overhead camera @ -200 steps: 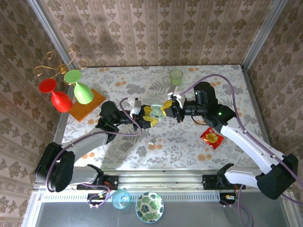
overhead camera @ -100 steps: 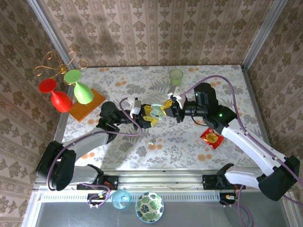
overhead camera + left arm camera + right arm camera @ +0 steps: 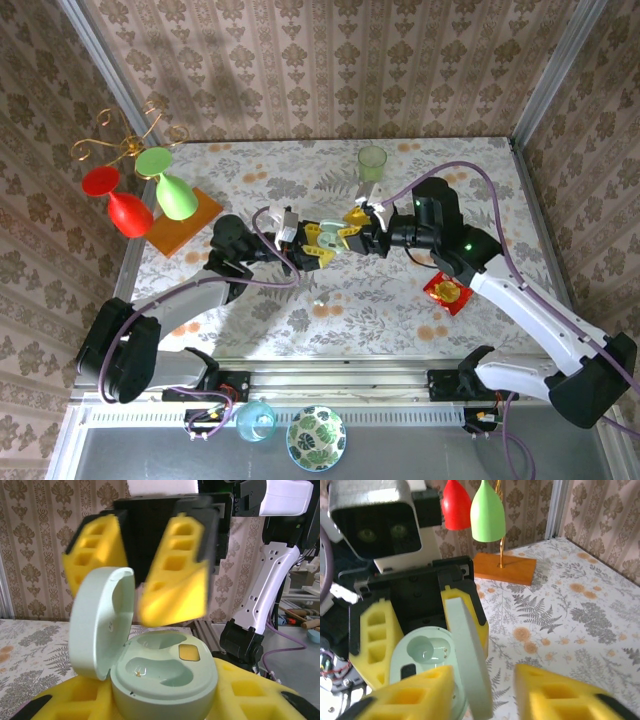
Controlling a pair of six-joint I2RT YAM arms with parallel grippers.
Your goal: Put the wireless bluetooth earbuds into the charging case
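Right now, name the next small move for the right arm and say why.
Probably draw the right fingers straight back from the case. They stand apart, holding nothing, close to its raised lid, while the left fingers clamp the case. I cannot tell whether the wells are filled; a small pale bud seems to lie on the table.

a robotics lab dressed up as a home. the damask wallpaper [image 3: 300,70] is only panels set between bare aluminium posts [image 3: 548,70], and the floral-covered table [image 3: 480,190] ends in a metal rail [image 3: 340,381] where two robot arms [image 3: 525,300] are bolted (cables trailing). past the open side, the left wrist view shows hand tools [image 3: 300,615] and a loose purple cable [image 3: 282,647].
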